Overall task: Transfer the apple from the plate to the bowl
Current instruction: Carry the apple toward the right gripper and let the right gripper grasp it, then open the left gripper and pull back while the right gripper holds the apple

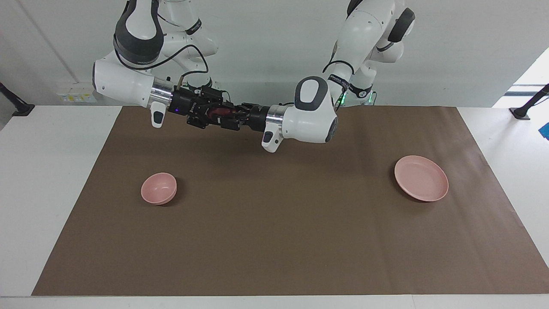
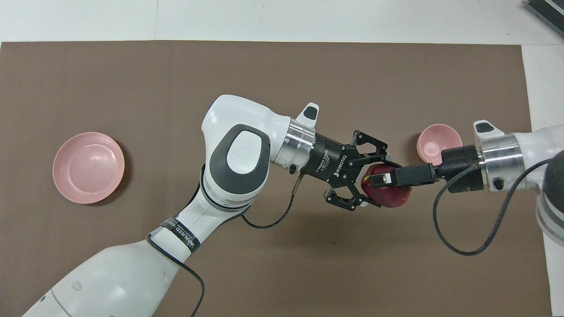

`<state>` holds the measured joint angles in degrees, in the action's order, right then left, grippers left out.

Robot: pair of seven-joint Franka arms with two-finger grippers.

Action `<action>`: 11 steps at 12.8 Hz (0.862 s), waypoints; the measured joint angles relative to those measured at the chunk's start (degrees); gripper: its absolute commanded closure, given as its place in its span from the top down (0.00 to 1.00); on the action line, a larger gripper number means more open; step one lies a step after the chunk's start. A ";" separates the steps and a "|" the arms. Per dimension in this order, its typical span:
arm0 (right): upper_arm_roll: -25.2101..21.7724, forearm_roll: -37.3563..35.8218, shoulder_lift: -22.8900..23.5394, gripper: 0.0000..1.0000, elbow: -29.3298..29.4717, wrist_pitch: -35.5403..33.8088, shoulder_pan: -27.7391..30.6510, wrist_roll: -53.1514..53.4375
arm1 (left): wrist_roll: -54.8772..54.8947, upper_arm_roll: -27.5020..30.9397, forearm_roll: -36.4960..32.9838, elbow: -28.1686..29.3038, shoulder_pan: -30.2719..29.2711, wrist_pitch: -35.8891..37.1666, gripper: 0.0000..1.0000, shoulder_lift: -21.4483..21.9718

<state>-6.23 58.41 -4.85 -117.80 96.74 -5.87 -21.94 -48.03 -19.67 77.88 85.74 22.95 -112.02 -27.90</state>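
Brown mat (image 1: 274, 240) covers most of the table; plate (image 1: 421, 178) sits bare near the L arm's end, bowl (image 1: 158, 188) near the R arm's end. Up in the air over the mat's middle, right of centre, apple (image 2: 387, 191) is pinched from both sides: left gripper (image 2: 368, 182) clamped on it, right gripper (image 2: 382, 178) closed on it too, jaws of each tight against the fruit.

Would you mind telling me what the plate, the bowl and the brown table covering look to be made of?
The plate looks like matte moulded plastic, possibly melamine: even pale pink, soft sheen, faint concentric rings inside. The bowl matches it in colour and finish, so probably the same material. The brown covering looks like kraft paper or thin card: flat, dull, with faint ripples and a clean straight edge; fabric cannot be ruled out.
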 measured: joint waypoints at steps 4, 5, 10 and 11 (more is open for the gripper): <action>-0.12 -2.12 1.21 0.00 1.74 0.04 0.23 0.77 | 0.00 -0.46 -1.43 -0.35 0.80 -4.38 1.00 0.09; -0.07 -2.88 1.71 0.00 2.54 0.05 0.22 2.13 | 0.04 -0.54 -1.86 -0.57 0.98 -5.39 1.00 0.11; -0.22 -10.27 4.85 0.00 6.90 0.23 0.37 6.41 | -0.21 -0.03 -13.38 -1.82 0.68 -6.46 1.00 1.31; -0.38 -12.26 5.20 0.00 7.29 0.23 0.87 6.41 | -0.44 0.28 -16.77 -1.82 0.59 -6.45 1.00 1.57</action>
<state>-6.60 46.14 0.35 -110.51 96.97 -5.00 -15.53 -48.48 -19.39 61.12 83.92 23.54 -118.47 -26.34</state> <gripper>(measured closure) 0.154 0.000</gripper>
